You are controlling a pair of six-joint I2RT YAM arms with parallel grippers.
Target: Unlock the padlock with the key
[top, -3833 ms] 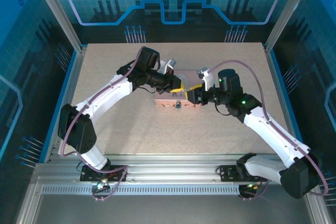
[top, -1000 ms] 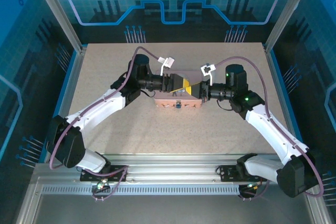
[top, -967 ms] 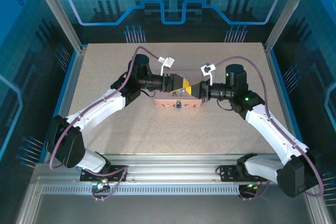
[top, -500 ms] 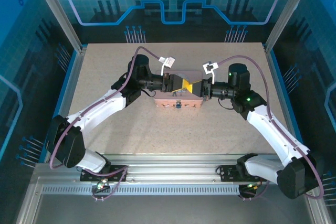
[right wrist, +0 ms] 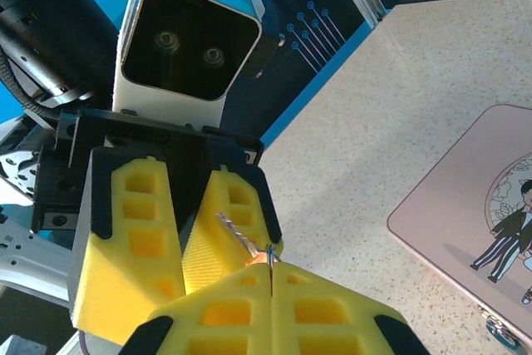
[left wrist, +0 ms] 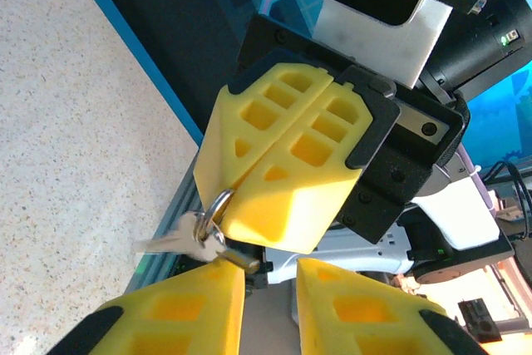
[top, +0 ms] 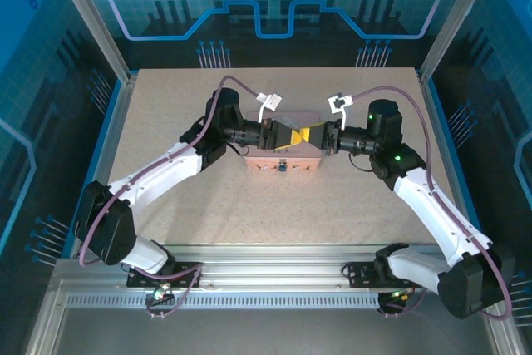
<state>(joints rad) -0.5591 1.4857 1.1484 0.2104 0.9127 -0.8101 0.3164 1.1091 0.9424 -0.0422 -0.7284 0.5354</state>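
While my right gripper (right wrist: 269, 270) is clenched on the key (right wrist: 239, 234), whose blade pokes out at the seam toward 11 o'clock, the left gripper (left wrist: 271, 278) faces it tip to tip. Its jaws stand a narrow gap apart, and I see nothing between them. A ring (left wrist: 218, 205) hangs at the right's tips. Both meet above the pink tin (top: 264, 163), which has its lid down and contents hidden. The padlock (top: 283, 166) sits at the tin's 6 o'clock edge, over the table (top: 208, 205).

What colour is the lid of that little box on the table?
The lid is pale pink with a cartoon couple; clearest in the right wrist view.
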